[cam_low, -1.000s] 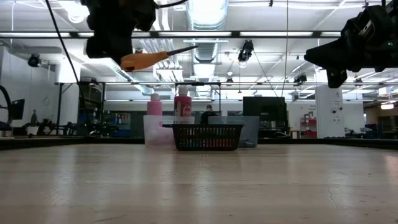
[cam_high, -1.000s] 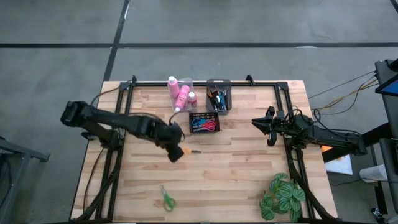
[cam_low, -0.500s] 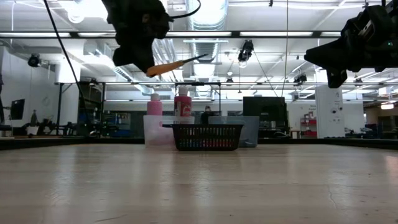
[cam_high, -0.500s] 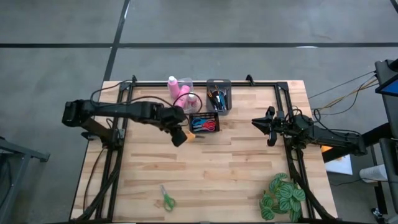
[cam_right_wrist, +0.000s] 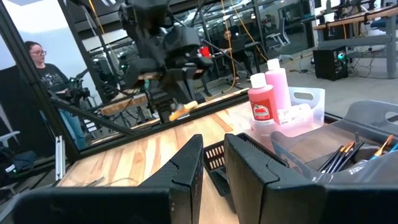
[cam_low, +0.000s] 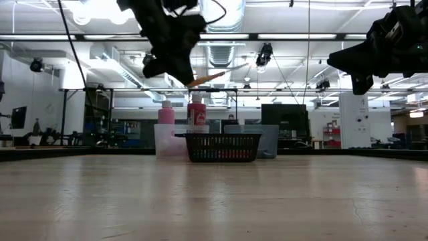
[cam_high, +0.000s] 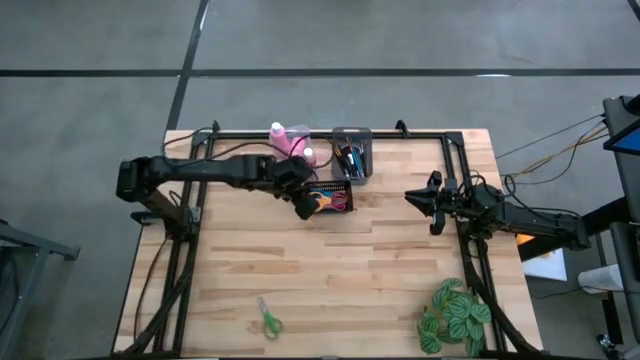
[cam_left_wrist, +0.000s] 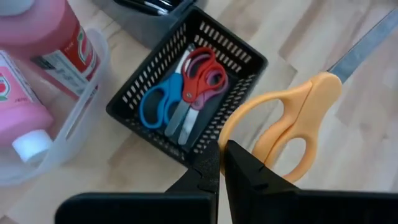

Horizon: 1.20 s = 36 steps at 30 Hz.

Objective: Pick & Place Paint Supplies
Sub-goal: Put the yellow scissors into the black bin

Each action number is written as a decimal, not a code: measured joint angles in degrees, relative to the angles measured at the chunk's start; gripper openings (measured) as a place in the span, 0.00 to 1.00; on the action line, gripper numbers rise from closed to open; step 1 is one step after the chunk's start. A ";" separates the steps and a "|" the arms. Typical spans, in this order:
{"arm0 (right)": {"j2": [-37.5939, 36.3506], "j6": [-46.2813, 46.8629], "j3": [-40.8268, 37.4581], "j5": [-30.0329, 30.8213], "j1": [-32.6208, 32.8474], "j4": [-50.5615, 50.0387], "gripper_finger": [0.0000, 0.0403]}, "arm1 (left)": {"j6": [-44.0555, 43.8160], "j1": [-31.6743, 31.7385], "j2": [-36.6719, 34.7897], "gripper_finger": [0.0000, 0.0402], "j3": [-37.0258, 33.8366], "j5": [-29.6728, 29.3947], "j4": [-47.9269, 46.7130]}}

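The left gripper (cam_left_wrist: 221, 163) has its fingers closed on the orange scissors (cam_left_wrist: 289, 130), held above the desk (cam_high: 380, 270) just left of the black basket (cam_left_wrist: 245, 59). They look light, stiff and smooth; pinching a handle loop suits them. The basket holds blue and red scissors (cam_left_wrist: 180, 99). The right gripper (cam_high: 432, 208) waits far right, nearly shut, empty.

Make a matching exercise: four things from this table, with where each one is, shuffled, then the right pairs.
Things:
1. orange scissors
2. green scissors
3. pink bottles
4. paintbrushes

Places:
A. in the clear bin
B. held by the left gripper above the black basket
C. in the grey bin
D. lying alone on the table's near edge

Pairs: 1-B, 2-D, 3-A, 4-C
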 joint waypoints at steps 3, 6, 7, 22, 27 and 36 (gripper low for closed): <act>0.00 0.00 0.00 -0.01 0.02 0.02 0.16 | -0.06 0.66 3.52 0.02 2.16 0.00 -0.11; 0.04 0.00 0.00 -0.01 0.01 0.00 0.16 | 0.81 1.44 7.31 0.02 3.93 0.05 -0.46; 0.02 0.00 -0.02 0.00 0.02 0.00 0.16 | 0.89 1.81 8.44 0.02 4.26 0.03 -0.55; 0.02 0.00 -0.01 -0.05 0.01 0.01 0.16 | -1.56 7.19 15.60 0.02 4.17 -0.54 1.24; 0.02 0.00 0.00 -0.05 0.00 0.02 0.16 | -1.58 7.02 16.61 0.02 4.13 -0.23 1.38; 0.02 0.00 0.00 -0.05 0.02 0.01 0.16 | -1.62 6.98 18.49 0.09 4.13 2.02 1.44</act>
